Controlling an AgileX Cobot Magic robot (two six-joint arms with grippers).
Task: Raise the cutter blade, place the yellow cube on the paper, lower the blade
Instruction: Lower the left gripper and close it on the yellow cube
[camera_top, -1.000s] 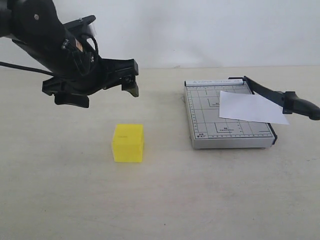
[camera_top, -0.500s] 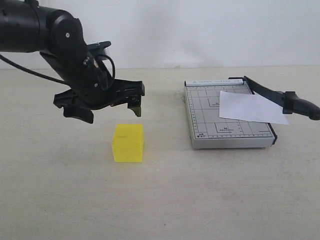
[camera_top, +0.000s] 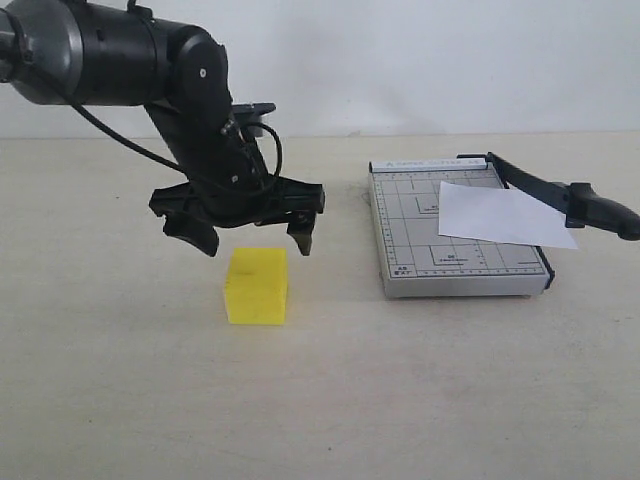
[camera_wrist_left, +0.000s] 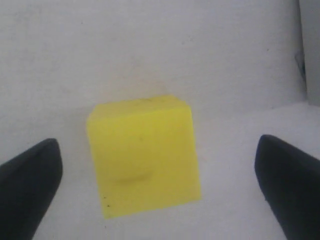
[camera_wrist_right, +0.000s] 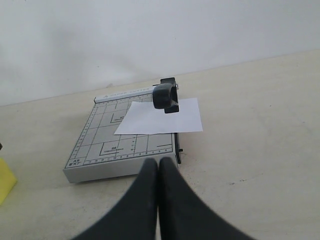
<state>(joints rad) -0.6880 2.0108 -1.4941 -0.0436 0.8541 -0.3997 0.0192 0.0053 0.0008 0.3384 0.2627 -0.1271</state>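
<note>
The yellow cube (camera_top: 256, 286) sits on the table, left of the grey cutter base (camera_top: 410, 235). My left gripper (camera_top: 252, 238) hovers open just above the cube, one finger on each side, touching nothing. In the left wrist view the cube (camera_wrist_left: 145, 160) lies between the wide-apart fingertips (camera_wrist_left: 30, 180). The white paper (camera_top: 505, 215) lies on the base and overhangs its right edge. The cutter blade (camera_top: 545, 187) slants up from its hinge, its handle (camera_wrist_right: 165, 95) above the paper. My right gripper (camera_wrist_right: 159, 165) is shut and empty, well in front of the base (camera_wrist_right: 120, 165).
A white wall runs along the far side of the table (camera_top: 400, 400). A black cable (camera_top: 110, 135) trails from the left arm. A corner of the cube (camera_wrist_right: 5, 181) shows at the edge of the right wrist view.
My left gripper has swung right and down, from up at the left to directly over the yellow cube, staying open. Cube, paper and blade have not moved.
</note>
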